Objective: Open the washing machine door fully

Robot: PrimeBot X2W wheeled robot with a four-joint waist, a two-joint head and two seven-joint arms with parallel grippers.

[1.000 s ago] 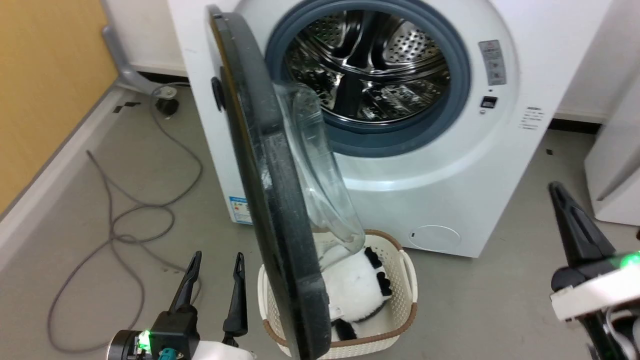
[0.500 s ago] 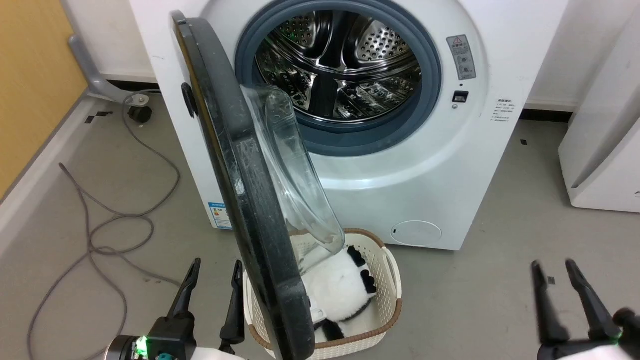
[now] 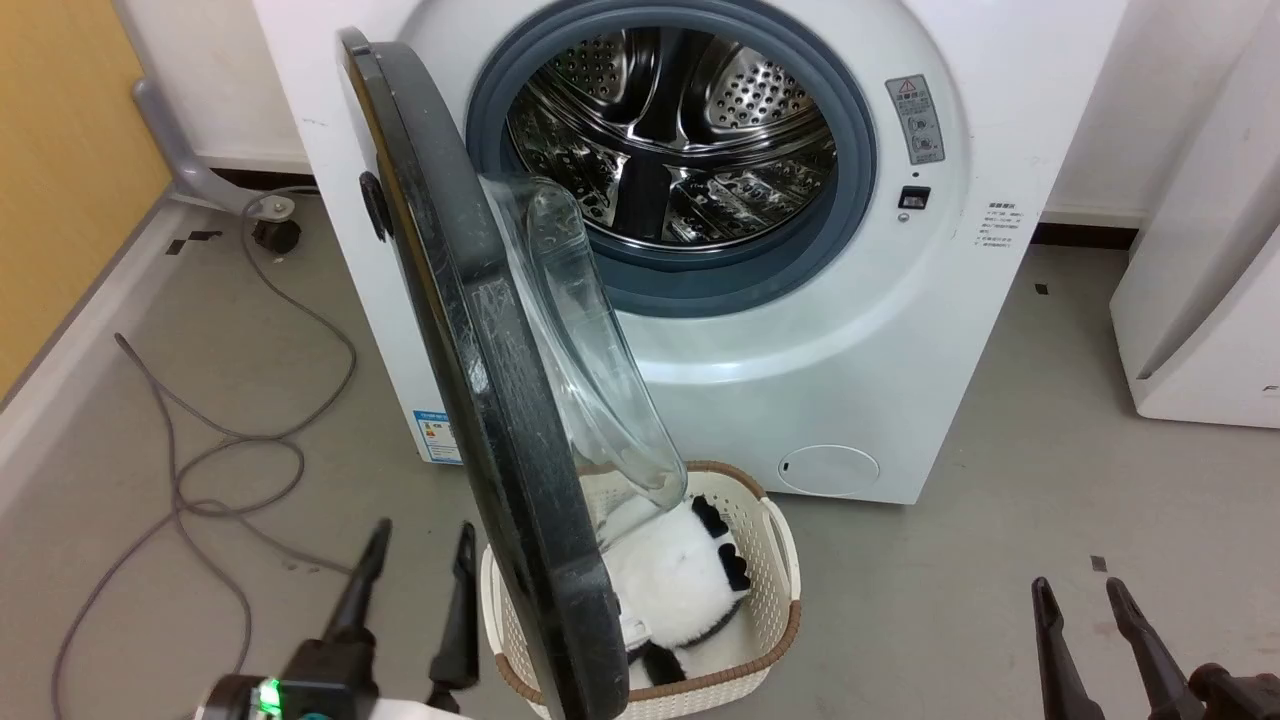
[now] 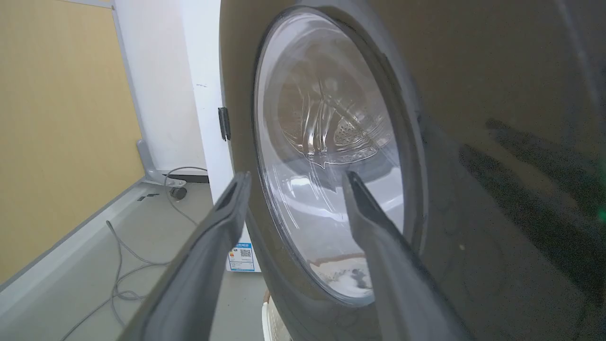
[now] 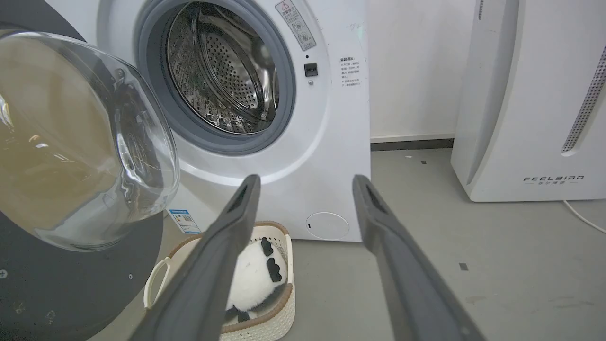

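The washing machine (image 3: 850, 330) stands white with its steel drum (image 3: 670, 130) exposed. The washing machine door (image 3: 470, 330) is swung out on its left hinge, nearly edge-on to the head view, glass bowl (image 3: 590, 350) facing right. My left gripper (image 3: 420, 545) is open at the lower left, just outside the door's glossy black outer face (image 4: 473, 142); it touches nothing, and its wrist view looks between the fingers (image 4: 222, 222) at the glass (image 4: 326, 156). My right gripper (image 3: 1075, 600) is open and empty at the lower right, well off the door's inner side (image 5: 85, 142).
A white woven basket (image 3: 790, 560) holding a black-and-white plush (image 3: 670, 590) sits on the floor under the door. A grey cable (image 3: 200, 470) loops on the floor at left beside a yellow wall (image 3: 60, 150). Another white appliance (image 3: 1200, 300) stands at right.
The head camera has shifted. My right gripper has dropped from a raised spot at the right to low at the lower right. The left gripper has barely moved. The door's angle looks unchanged.
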